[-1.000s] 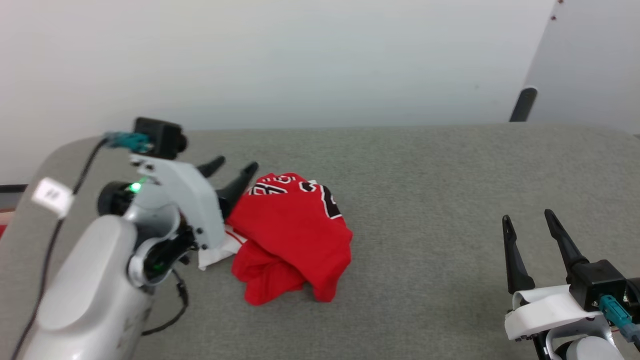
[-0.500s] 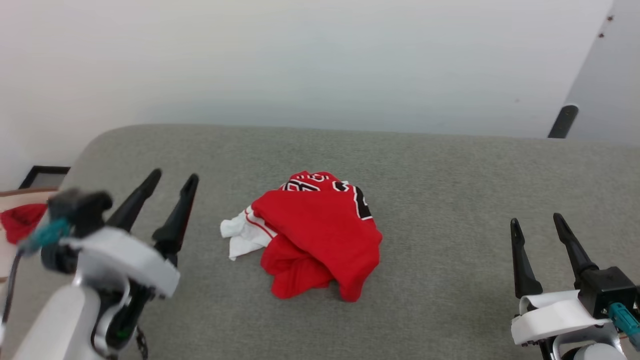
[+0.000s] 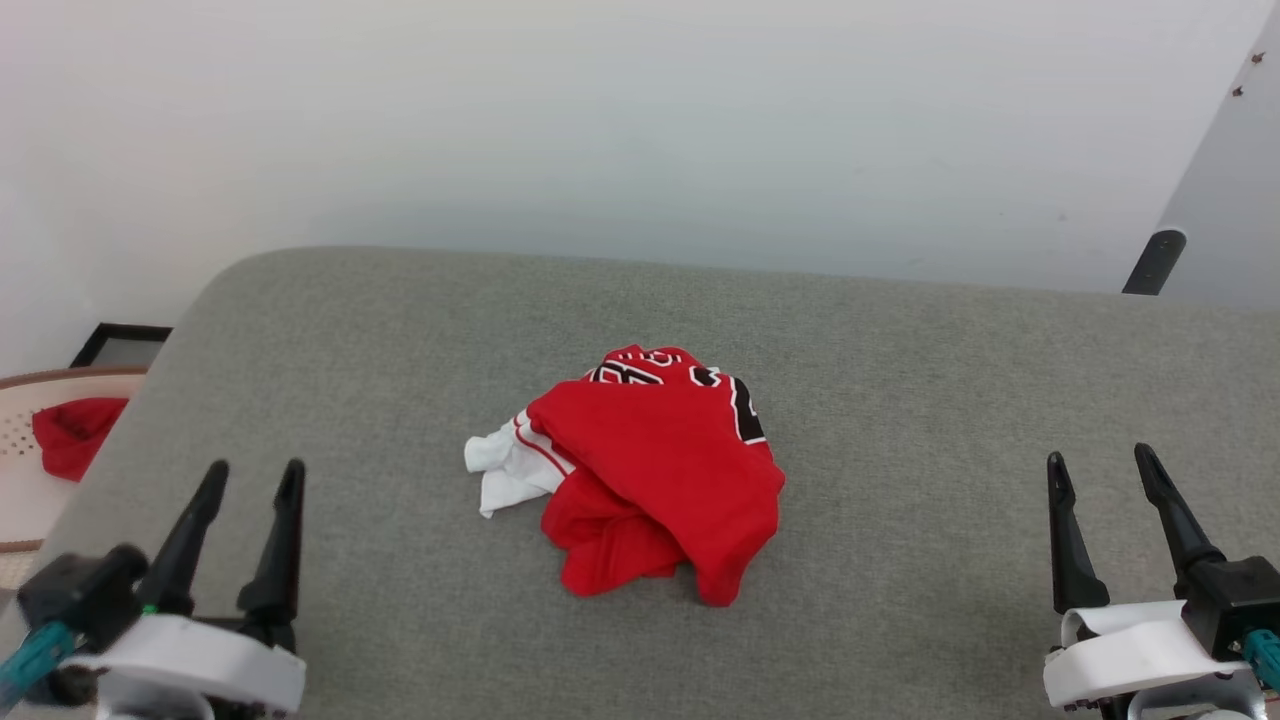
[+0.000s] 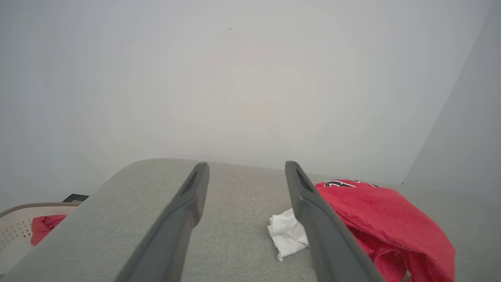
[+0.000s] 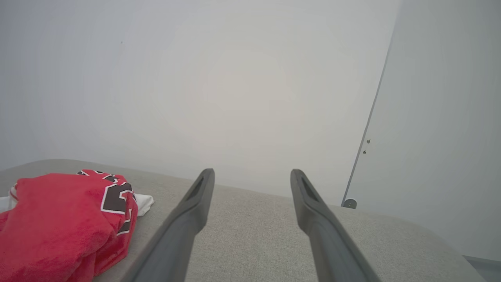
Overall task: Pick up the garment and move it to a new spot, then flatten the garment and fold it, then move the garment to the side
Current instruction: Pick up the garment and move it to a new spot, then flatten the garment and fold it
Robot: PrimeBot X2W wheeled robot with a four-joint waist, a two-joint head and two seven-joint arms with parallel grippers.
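The garment (image 3: 660,470) is a red shirt with a white sleeve and black white-edged lettering, lying crumpled in a heap on the middle of the grey table (image 3: 900,380). My left gripper (image 3: 252,478) stands open at the lower left, well clear of the heap, nothing between its fingers. At the lower right my right gripper (image 3: 1100,466) is open and empty too. The left wrist view has the garment (image 4: 383,219) to the right of its fingers (image 4: 184,219). In the right wrist view the garment (image 5: 62,219) lies at the lower left.
A cream perforated basket (image 3: 20,470) holding a small red cloth (image 3: 72,432) sits off the table's left edge, below it. A pale wall rises behind the table. A dark post (image 3: 1150,262) stands at the far right by a grey panel.
My left arm has drawn back from the garment to the lower left, leaving the heap lying free. The head camera has shifted, so the whole scene sits differently.
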